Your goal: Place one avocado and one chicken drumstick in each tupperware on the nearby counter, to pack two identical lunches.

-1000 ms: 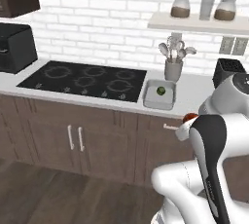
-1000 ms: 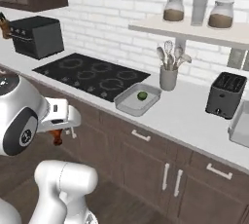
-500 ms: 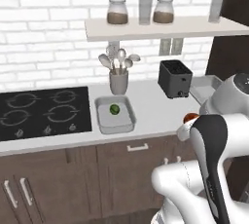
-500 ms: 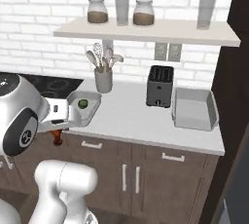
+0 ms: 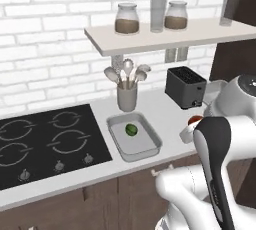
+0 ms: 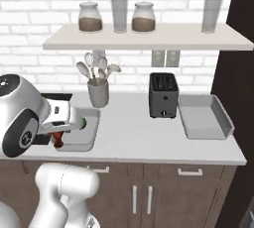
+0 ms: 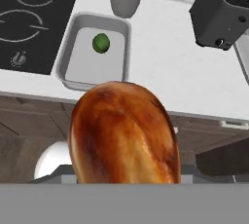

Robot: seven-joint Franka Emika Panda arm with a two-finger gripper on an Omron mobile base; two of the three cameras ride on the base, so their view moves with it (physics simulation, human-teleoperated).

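**Drumstick in hand, one tray stocked**

Your gripper (image 6: pixel 58 140) clamps a chicken drumstick (image 7: pixel 124 133), bottom centre of the hand view. Upper left there: tupperware (image 7: pixel 68 62) containing an avocado (image 7: pixel 100 43). Second tupperware (image 6: pixel 204 118) right of the toaster (image 6: pixel 163 94) on the counter (image 6: pixel 134 138)

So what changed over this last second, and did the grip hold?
The base turned right and moved closer to the counter; the views shifted from the cooktop to the toaster and the empty second tupperware. Nothing was picked up or released. The gripper stays shut on the chicken drumstick, and the avocado still lies in the first tupperware.
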